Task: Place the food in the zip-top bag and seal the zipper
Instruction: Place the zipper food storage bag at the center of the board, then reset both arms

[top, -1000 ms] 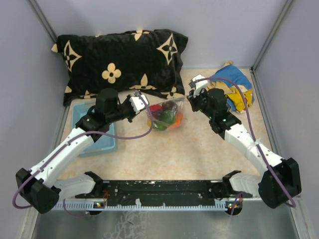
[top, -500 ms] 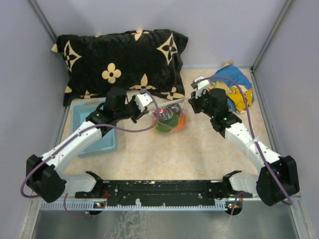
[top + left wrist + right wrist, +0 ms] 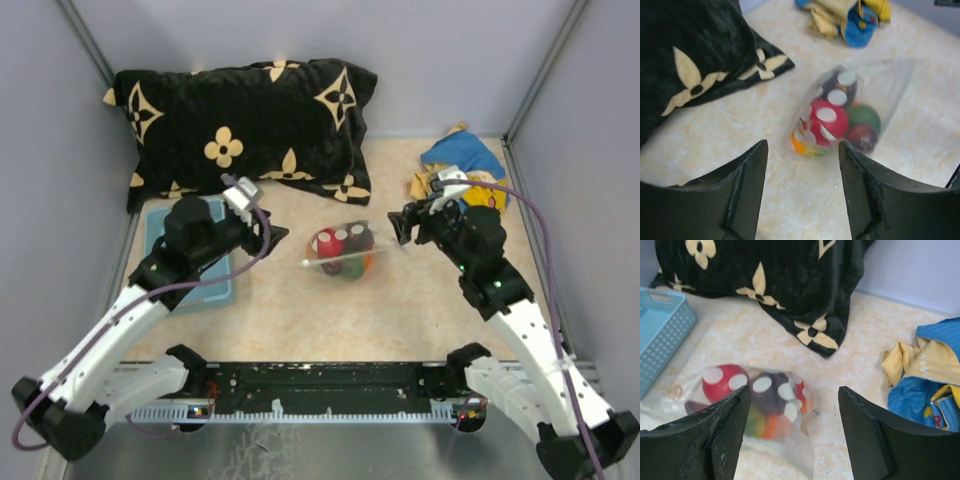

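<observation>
Your zip-top bag lies on the surface between the two arms, the food inside it. The zipper runs left to right along the bag's near edge. The right pincer sits just beside its right end, and the left pincer is slightly further off. Both are spread, holding nothing

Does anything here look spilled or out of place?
Nothing spilled: the toy food sits inside the zip-top bag, which lies mid-table. The left end effector and right end effector are open, clear of it. Only the cloth, crumpled in the far right corner, looks untidy.
</observation>
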Controlling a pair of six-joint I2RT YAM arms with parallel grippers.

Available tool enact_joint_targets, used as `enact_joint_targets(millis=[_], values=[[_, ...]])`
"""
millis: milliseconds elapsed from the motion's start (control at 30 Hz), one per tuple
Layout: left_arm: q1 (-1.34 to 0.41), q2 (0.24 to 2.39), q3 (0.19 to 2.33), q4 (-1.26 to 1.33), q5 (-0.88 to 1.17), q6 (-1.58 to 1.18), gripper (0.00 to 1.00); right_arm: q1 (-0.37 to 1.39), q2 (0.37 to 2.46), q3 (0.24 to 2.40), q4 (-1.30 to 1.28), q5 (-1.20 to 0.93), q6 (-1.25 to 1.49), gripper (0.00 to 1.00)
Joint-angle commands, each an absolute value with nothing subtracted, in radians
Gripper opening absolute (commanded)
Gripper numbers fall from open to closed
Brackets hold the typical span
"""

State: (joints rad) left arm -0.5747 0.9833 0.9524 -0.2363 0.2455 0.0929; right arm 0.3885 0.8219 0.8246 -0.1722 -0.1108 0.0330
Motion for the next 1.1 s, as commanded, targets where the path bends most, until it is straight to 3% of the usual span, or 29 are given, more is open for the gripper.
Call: enact_joint_targets(millis=[0,300,667,1067], values=[[-0.568,0.79,0.874,-0.225,0.124,-0.092,0.66,0.382,0.66,0.819,-0.249,-0.043,0.112,0.71],[-0.568,0.415,0.741,-0.35,-0.084,-0.223,0.76,0.382,0.346,0.733,-0.387,0.111,0.174,0.72],[-0.569,0.023,0.673,-0.514,-0.406,-0.32,0.97,0.382,0.117,0.667,-0.5,0.23,0.164,0.73],[-0.569,0.009,0.655,-0.557,-0.415,-0.328,1.0,0.382,0.067,0.651,-0.499,0.243,0.168,0.74]])
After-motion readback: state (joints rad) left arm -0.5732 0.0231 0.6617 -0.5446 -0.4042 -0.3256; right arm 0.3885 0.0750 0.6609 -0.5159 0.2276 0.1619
